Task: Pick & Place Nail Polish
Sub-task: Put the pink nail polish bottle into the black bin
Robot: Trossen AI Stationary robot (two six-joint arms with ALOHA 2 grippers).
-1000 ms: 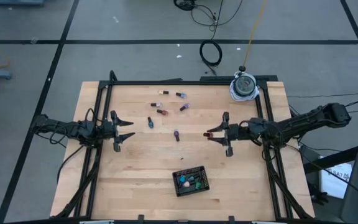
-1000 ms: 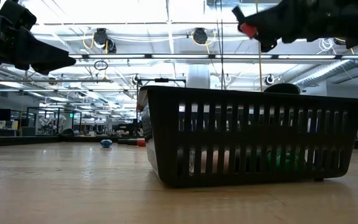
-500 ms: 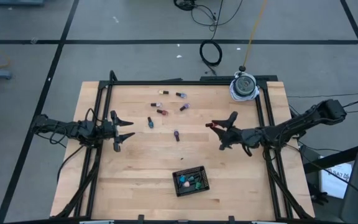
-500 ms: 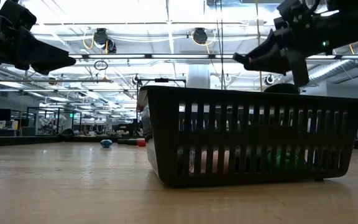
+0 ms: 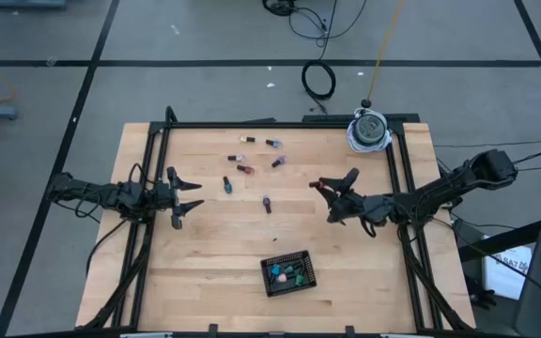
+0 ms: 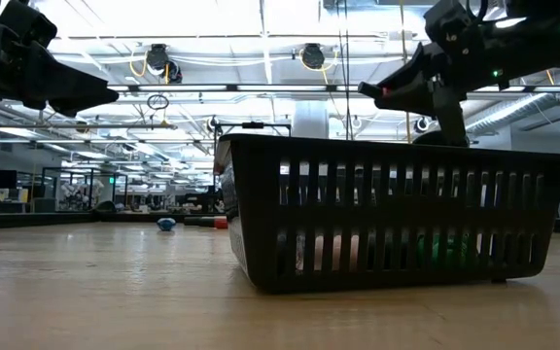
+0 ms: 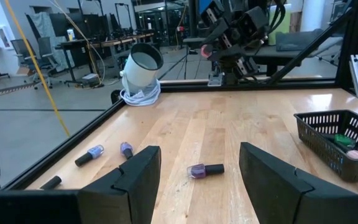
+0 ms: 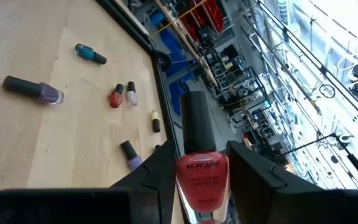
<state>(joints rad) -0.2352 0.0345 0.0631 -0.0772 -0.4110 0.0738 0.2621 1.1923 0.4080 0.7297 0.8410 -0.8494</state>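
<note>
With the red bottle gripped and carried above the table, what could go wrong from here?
1. The right gripper pinches only the lower body of the red nail polish bottle, tilted in mid-air; it might slip.
2. The black basket is small and already holds bottles, so a release could miss or bounce out.

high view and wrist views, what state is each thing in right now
right claw: shut on red nail polish bottle, above the table
left claw: open, empty, above the table
black basket: upright, holds several bottles
loose bottles: lying on their sides on the table
</note>
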